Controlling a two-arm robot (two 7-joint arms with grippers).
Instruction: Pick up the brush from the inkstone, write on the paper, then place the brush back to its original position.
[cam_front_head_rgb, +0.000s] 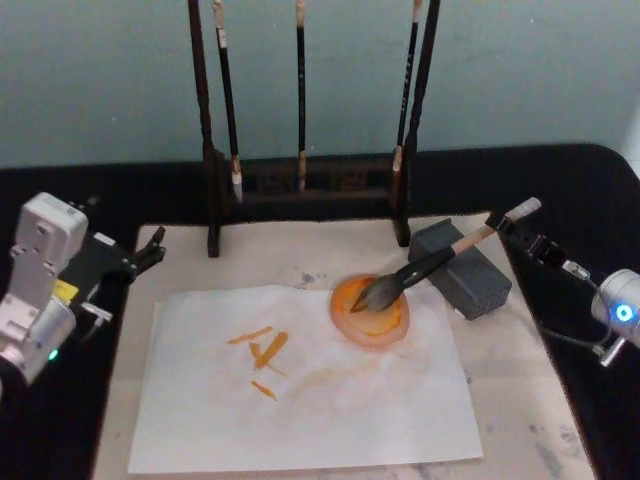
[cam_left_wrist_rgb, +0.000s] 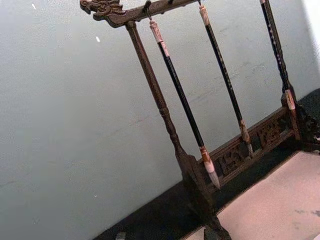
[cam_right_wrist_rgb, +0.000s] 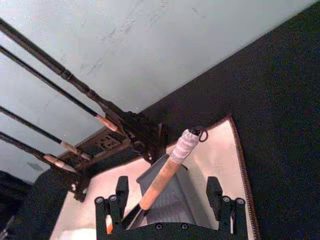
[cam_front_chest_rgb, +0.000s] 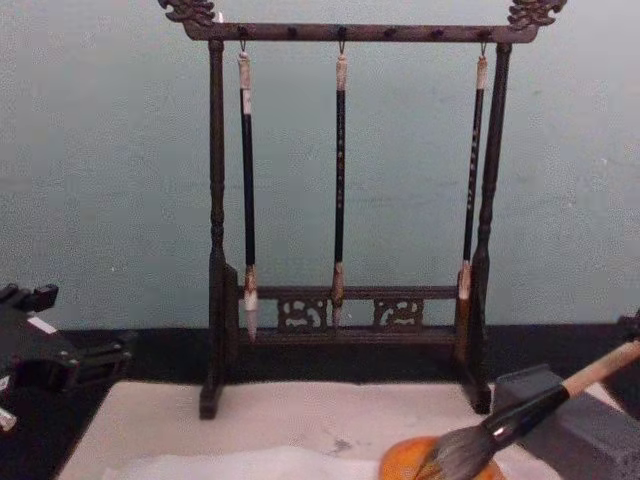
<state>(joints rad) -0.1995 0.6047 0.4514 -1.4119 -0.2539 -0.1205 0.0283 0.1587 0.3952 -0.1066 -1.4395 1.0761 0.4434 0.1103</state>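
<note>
The brush (cam_front_head_rgb: 420, 268) lies slanted, its grey tuft in a round orange dish (cam_front_head_rgb: 385, 325) and its black shaft across the dark grey inkstone (cam_front_head_rgb: 480, 285). My right gripper (cam_front_head_rgb: 522, 232) is at the handle's white-wrapped end. In the right wrist view this gripper (cam_right_wrist_rgb: 167, 192) is open, its fingers (cam_right_wrist_rgb: 121, 192) on either side of the tan handle (cam_right_wrist_rgb: 162, 180) without touching it. The white paper (cam_front_head_rgb: 300, 420) lies in front and carries a few orange strokes (cam_front_head_rgb: 262, 350). Parked at the mat's far left corner is my left gripper (cam_front_head_rgb: 150, 250), open and holding nothing.
A dark wooden rack (cam_front_head_rgb: 300, 185) with three thin hanging brushes stands behind the mat, against the pale wall. The cream mat (cam_front_head_rgb: 530, 400) sits on a black table. In the chest view the tuft (cam_front_chest_rgb: 460, 455) shows low on the right and the left gripper (cam_front_chest_rgb: 70, 355) low on the left.
</note>
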